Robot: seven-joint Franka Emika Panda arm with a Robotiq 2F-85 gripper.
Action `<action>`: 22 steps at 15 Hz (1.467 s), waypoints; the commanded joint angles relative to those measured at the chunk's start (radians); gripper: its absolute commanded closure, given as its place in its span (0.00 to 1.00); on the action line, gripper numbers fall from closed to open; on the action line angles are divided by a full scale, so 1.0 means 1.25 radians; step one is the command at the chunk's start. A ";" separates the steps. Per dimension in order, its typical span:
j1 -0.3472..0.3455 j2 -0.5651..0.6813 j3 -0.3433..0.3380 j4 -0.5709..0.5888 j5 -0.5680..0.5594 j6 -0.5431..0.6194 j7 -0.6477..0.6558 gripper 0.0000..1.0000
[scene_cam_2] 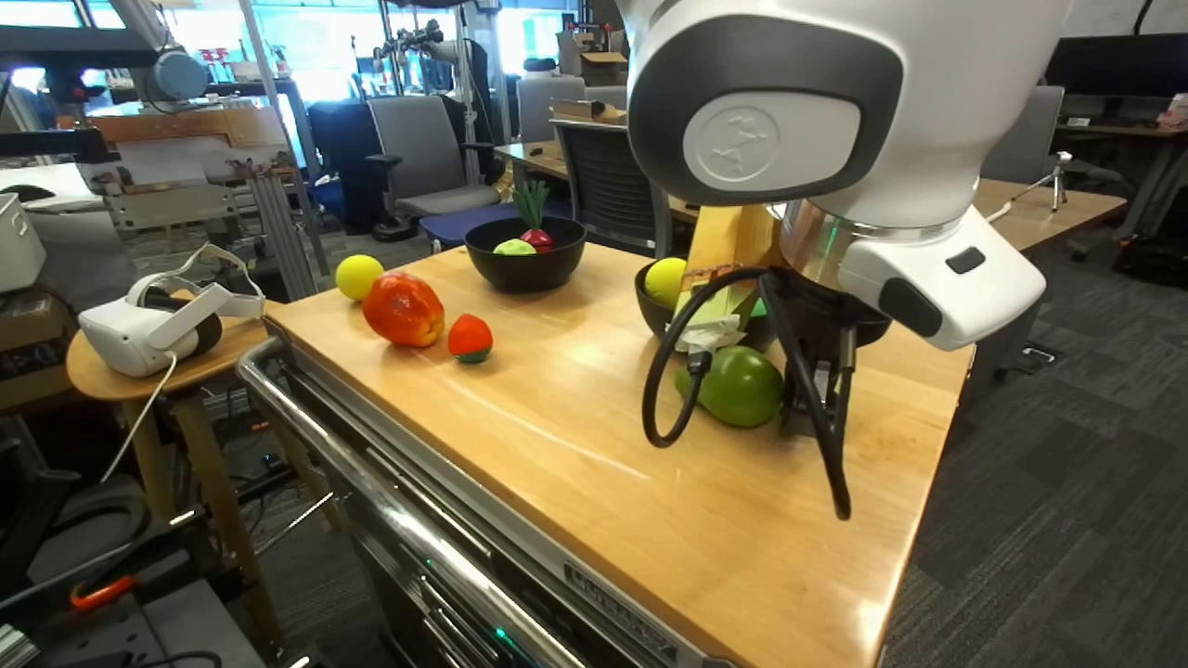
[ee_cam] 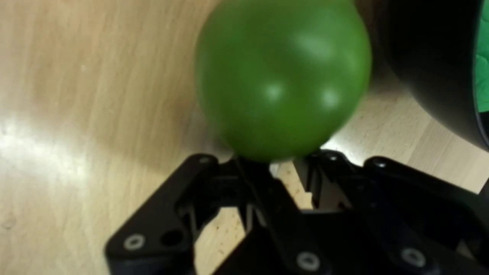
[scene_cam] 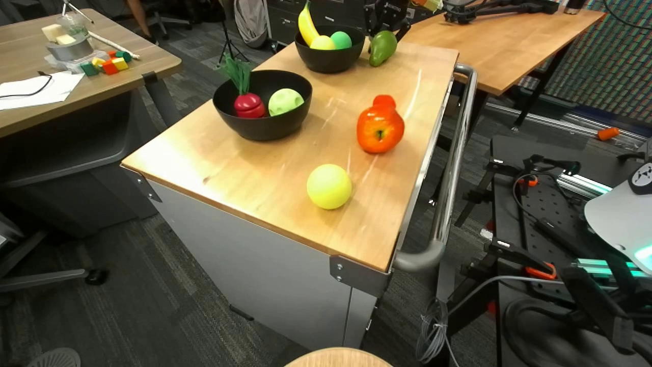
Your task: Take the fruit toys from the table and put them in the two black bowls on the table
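Note:
My gripper [ee_cam: 280,166] is part open beside the green avocado [ee_cam: 282,76], which covers the fingertips in the wrist view. The gripper shows in both exterior views [scene_cam: 383,48] [scene_cam_2: 742,388], low over the table; contact is unclear. A black bowl [scene_cam: 330,62] beside it holds a banana [scene_cam: 307,25], a yellow fruit [scene_cam: 323,43] and a green one [scene_cam: 341,40]. Another black bowl [scene_cam: 265,128] holds a red vegetable with green leaves [scene_cam: 249,104] and a pale green piece [scene_cam: 286,101]. A red-orange fruit [scene_cam: 380,128], a strawberry [scene_cam_2: 471,337] and a yellow ball [scene_cam: 329,186] lie on the table.
A metal rail [scene_cam: 458,168] runs along one side of the wooden table [scene_cam: 239,173]. A stool with a white headset [scene_cam_2: 153,329] stands close by. A second desk [scene_cam: 509,46] stands beyond the rail. The arm [scene_cam_2: 770,139] hangs beside the farther bowl.

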 commanded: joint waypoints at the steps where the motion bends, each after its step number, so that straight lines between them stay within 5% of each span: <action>1: -0.002 -0.021 -0.004 -0.002 -0.041 -0.033 0.040 0.59; 10: 0.035 -0.042 -0.035 -0.020 -0.263 -0.094 0.107 0.01; 22: 0.073 -0.054 -0.026 -0.028 -0.308 -0.174 0.188 0.00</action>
